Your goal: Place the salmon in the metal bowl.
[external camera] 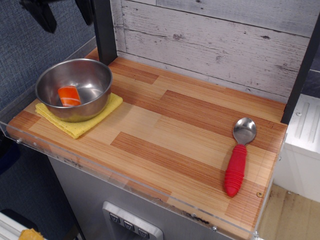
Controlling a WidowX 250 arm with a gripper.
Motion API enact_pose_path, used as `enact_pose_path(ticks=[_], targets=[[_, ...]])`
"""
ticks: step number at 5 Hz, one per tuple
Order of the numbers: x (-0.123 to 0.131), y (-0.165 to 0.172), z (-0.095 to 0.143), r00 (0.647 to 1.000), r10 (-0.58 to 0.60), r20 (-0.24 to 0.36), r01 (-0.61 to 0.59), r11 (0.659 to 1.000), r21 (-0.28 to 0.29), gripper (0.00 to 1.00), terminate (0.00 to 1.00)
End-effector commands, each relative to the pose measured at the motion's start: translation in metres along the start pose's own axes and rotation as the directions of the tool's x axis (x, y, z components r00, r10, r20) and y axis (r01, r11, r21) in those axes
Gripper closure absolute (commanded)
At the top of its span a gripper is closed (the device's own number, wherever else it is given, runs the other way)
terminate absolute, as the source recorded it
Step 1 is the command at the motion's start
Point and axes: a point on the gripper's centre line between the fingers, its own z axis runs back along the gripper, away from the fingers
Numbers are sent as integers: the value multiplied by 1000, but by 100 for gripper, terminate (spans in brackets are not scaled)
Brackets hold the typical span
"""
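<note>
The salmon point(69, 95), an orange piece with a pale edge, lies inside the metal bowl point(95, 75) at the left end of the wooden counter. The shiny bowl rests on a yellow cloth. High above the bowl, at the top left edge of the picture, only the two black fingertips of my gripper point(64, 14) show. They stand wide apart with nothing between them, so the gripper is open. The rest of the arm is out of view.
A red-handled metal spoon point(239, 156) lies near the right front corner. The yellow square cloth point(80, 126) sits under the bowl. A dark post point(104, 30) rises just behind the bowl, and a whitewashed plank wall point(215, 40) backs the counter.
</note>
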Motion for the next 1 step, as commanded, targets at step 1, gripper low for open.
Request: enact_pose_path(ticks=[1], targets=[[-4,2,26,997,-11,71,11,1000,4,0,100]])
